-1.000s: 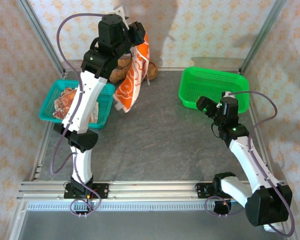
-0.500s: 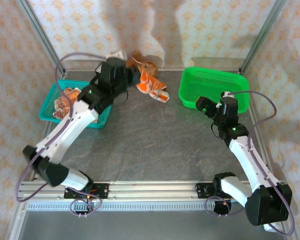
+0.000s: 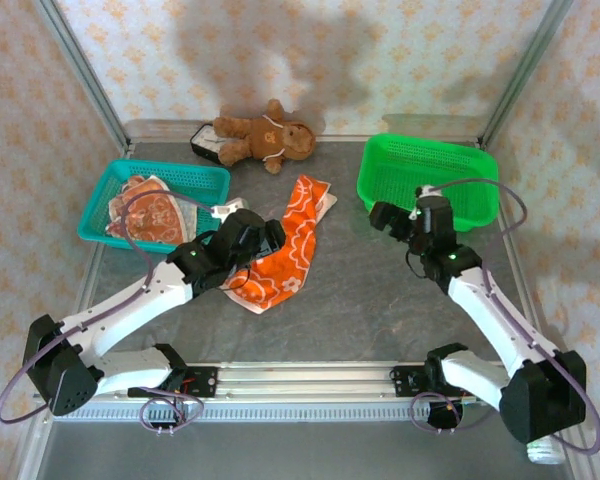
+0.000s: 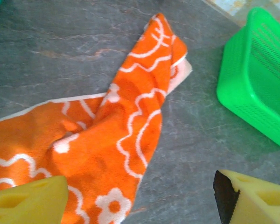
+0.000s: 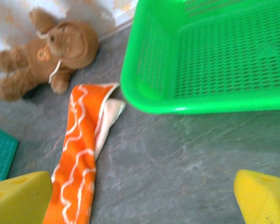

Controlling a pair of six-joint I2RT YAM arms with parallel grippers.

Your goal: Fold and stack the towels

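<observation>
Orange floral towel (image 3: 285, 250) laid rumpled on the table (image 3: 360, 310), left of the green basket (image 3: 430, 180); both grippers spread wide.

L gripper (image 3: 268, 240) is seen over the towel's near end, well left of the basket, jaws wide apart w/ nothing clamped btwn them; one finger (image 4: 28, 203) overlaps the cloth, but well above it. R gripper (image 3: 382, 214) is held just beside the basket's near-left corner, jaws fully parted & empty. Towel's far end is turned over, cream underside shown, near the basket. More towels (image 3: 145, 212) are bunched in the teal basket (image 3: 170, 168), well left of the green one.
</observation>
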